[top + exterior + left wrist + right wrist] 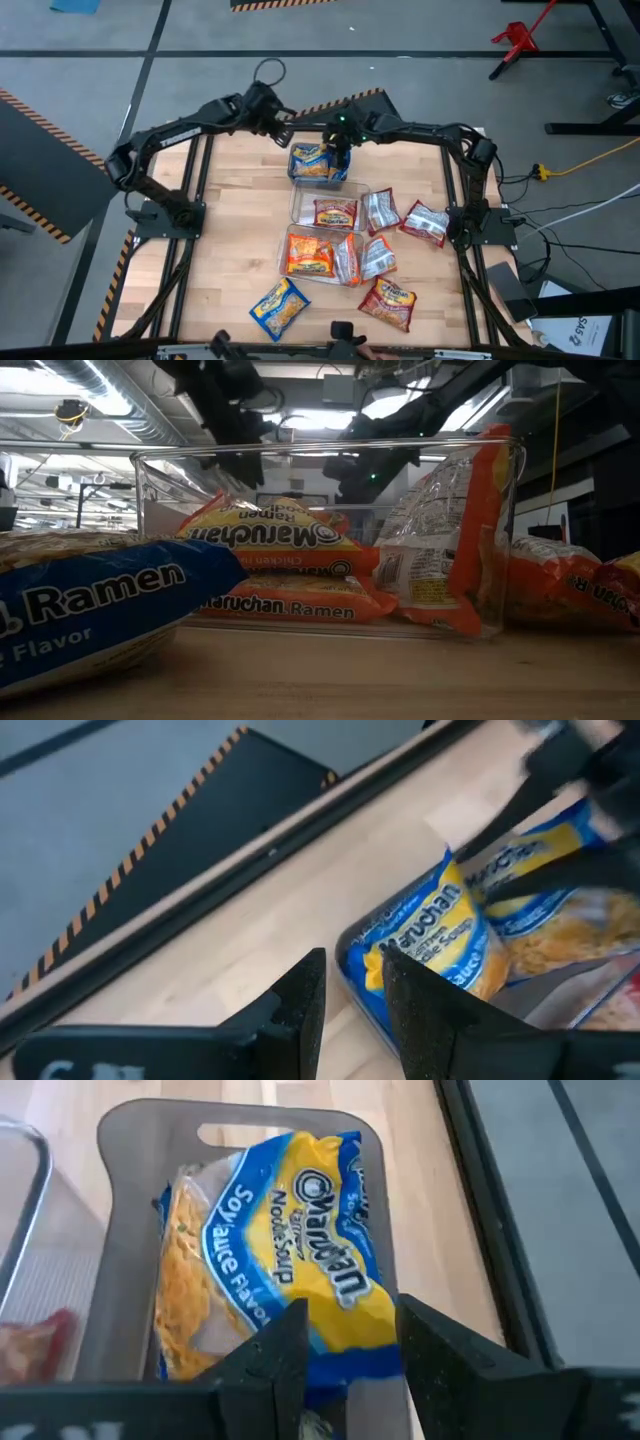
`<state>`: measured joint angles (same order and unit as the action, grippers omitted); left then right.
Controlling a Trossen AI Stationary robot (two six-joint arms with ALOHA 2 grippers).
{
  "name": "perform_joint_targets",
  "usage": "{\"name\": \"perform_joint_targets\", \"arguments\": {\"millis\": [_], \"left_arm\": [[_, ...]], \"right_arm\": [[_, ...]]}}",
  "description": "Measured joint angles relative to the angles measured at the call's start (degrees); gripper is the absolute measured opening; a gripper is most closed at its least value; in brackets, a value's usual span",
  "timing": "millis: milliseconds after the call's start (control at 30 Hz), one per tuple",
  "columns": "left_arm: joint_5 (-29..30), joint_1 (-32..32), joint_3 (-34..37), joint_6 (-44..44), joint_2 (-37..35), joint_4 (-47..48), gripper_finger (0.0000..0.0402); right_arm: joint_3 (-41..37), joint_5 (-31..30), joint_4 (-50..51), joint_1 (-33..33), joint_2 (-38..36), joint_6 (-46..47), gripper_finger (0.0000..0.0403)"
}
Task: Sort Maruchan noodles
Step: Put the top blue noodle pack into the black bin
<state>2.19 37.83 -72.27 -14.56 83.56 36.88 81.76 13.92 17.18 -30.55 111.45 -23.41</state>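
Nearest packet [90,610]: blue-and-yellow, lying flat on the tabletop [235,215] at the near edge, well apart from the bins.
Near bin [290,262]: clear, holding stacked orange packets [310,255]; one orange-and-silver packet [450,545] standing on edge against its side wall.
Middle bin [297,205]: holding one dark red packet [335,213].
Far bin [125,1230]: holding blue-and-yellow packets [315,163], topmost one crumpled, label up.
Loose packets: red-and-silver ones [425,222] scattered right of the bins; one red packet [388,303] near the front right.
Right tool [350,1345]: above the far bin, fingers part-way open on either side of the top blue-and-yellow packet's near end; probably pinching it, though contact is not clearly shown.
Left tool [355,1005]: just beside the far bin's outer corner, over bare tabletop, fingers narrowly apart, nothing between them.
Left arm: reaching in from the far left corner.
Right arm: reaching in from the far right.
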Motion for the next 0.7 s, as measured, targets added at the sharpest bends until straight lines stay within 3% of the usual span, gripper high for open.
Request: {"name": "perform_joint_targets", "arguments": {"millis": [500, 700], "left_arm": [[0.1, 0.0, 0.0, 0.1, -6.3, 3.2, 0.0096], [-1.3, 0.0, 0.0, 0.1, -7.9, 9.7, 0.0096]], "right_arm": [[-0.1, -0.8, 3.7, 1.0, 2.6, 2.2, 0.0138], [-0.1, -0.8, 7.3, 0.9, -1.7, 2.6, 0.0138]]}}
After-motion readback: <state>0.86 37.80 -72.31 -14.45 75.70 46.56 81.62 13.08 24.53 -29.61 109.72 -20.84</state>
